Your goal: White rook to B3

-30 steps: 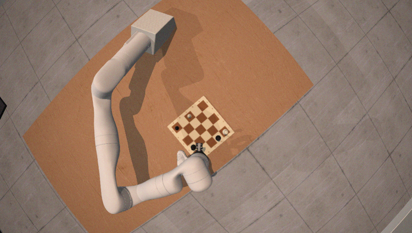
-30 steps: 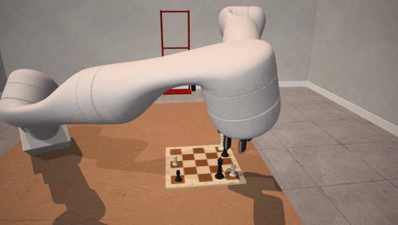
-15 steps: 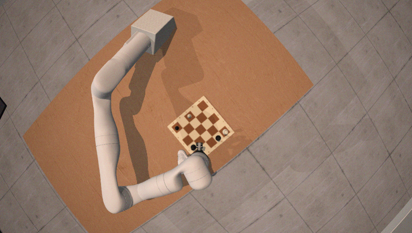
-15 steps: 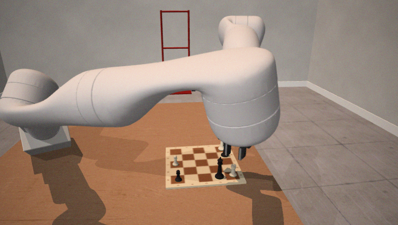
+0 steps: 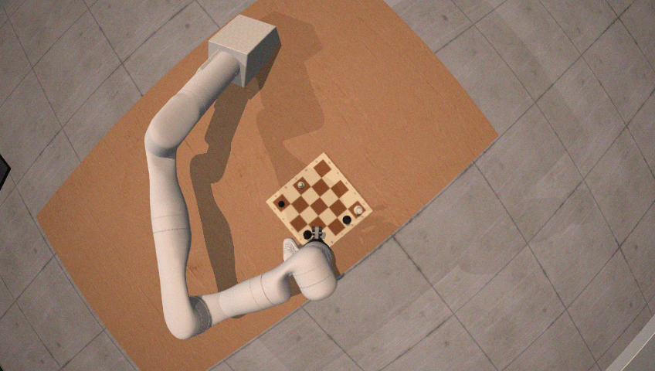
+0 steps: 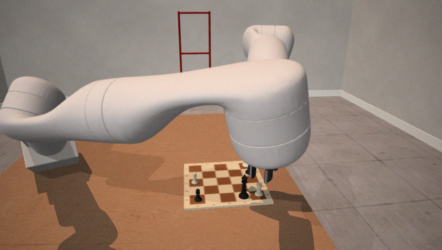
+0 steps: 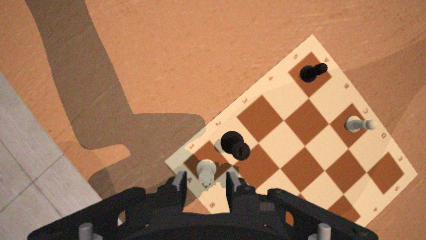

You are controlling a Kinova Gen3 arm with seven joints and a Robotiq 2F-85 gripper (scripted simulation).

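Note:
The white rook (image 6: 258, 188) (image 7: 205, 170) stands upright on the dark corner square of the chessboard (image 5: 329, 198) (image 6: 217, 204) (image 7: 295, 100), by the edge nearest the floor. My gripper (image 5: 317, 233) (image 6: 259, 175) (image 7: 206, 182) hangs straight above it. Its fingers are partly open, one on each side of the rook in the wrist view, and not touching it. In the overhead view the gripper hides the rook. A tall black piece (image 5: 307, 234) (image 6: 244, 187) (image 7: 235, 143) stands close beside the rook.
A black pawn (image 5: 281, 202) (image 6: 197, 195) (image 7: 312, 73) and a white pawn (image 5: 300, 185) (image 6: 194, 178) (image 7: 357, 124) stand on the far side of the board. Another black piece (image 5: 347, 219) and a white piece (image 5: 358, 209) stand by the board's right corner. The table edge runs close behind the rook's corner.

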